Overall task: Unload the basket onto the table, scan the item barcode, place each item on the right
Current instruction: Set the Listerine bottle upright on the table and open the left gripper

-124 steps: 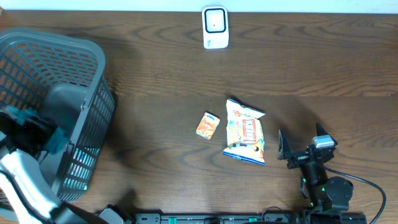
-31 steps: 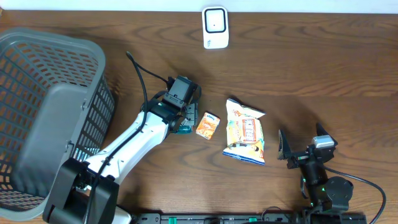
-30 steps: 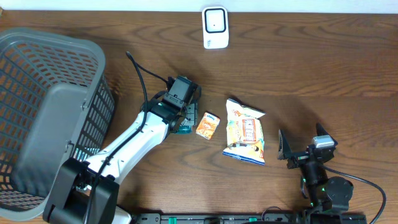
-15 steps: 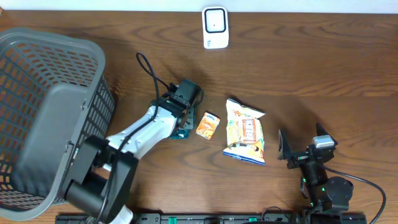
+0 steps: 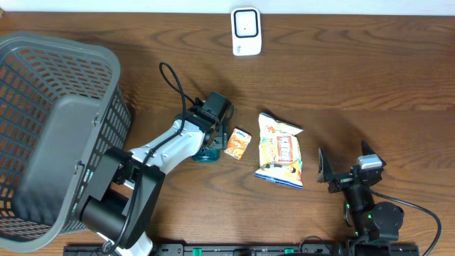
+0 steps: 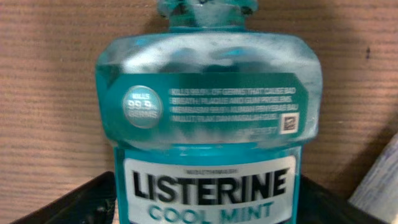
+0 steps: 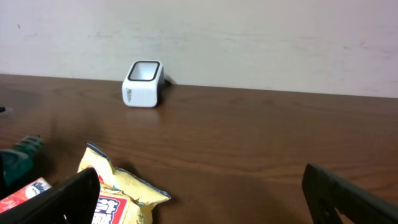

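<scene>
Dark wood-grain table [image 5: 370, 78]. Grey mesh basket [image 5: 103, 160] at the frame's left edge. White scanner [image 5: 246, 31] top centre. Mid-frame, in a row: teal mouthwash bottle [image 5: 206, 153] lying flat, small orange box [image 5: 237, 144] just right of it, yellow snack bag [image 5: 281, 151] further right.

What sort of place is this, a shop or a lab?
Probably a mock shop checkout on a dark wooden table: a grey plastic shopping basket, a small white scanner, and groceries like a yellow snack bag and teal Listerine bottle.
</scene>
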Robot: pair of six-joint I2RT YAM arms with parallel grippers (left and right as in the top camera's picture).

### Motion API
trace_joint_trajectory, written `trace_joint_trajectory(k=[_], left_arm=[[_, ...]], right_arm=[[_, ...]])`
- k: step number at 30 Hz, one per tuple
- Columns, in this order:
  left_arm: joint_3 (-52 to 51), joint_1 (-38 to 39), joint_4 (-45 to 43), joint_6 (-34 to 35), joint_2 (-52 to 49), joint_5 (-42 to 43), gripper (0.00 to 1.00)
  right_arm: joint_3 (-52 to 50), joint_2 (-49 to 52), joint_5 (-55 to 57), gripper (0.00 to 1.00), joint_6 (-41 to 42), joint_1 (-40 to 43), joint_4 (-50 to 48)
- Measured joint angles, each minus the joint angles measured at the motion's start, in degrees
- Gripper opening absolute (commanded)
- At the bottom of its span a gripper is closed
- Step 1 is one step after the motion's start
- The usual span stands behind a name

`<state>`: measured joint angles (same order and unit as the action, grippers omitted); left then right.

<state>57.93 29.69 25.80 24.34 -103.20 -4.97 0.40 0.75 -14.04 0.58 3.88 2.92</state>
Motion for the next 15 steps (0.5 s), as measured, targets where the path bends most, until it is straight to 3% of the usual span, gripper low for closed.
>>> trace_joint_trajectory(k=[3,6,15], left_arm=[[0.02,0.00,0.35,-0.46,0.98,0.22,0.99],[0.46,0.00,1.90,-1.57,4.02,0.33,0.98],[11.13,-0.07,3.52,-10.82,24.11,-2.21,0.98]], right_arm=[[0.00,0.00,-0.02,0.99,0.00,0.00,0.00],[0.00,0.00,-0.02,0.99,0.00,0.00,0.00],[0.00,0.00,-0.02,0.99,0.00,0.00,0.00]])
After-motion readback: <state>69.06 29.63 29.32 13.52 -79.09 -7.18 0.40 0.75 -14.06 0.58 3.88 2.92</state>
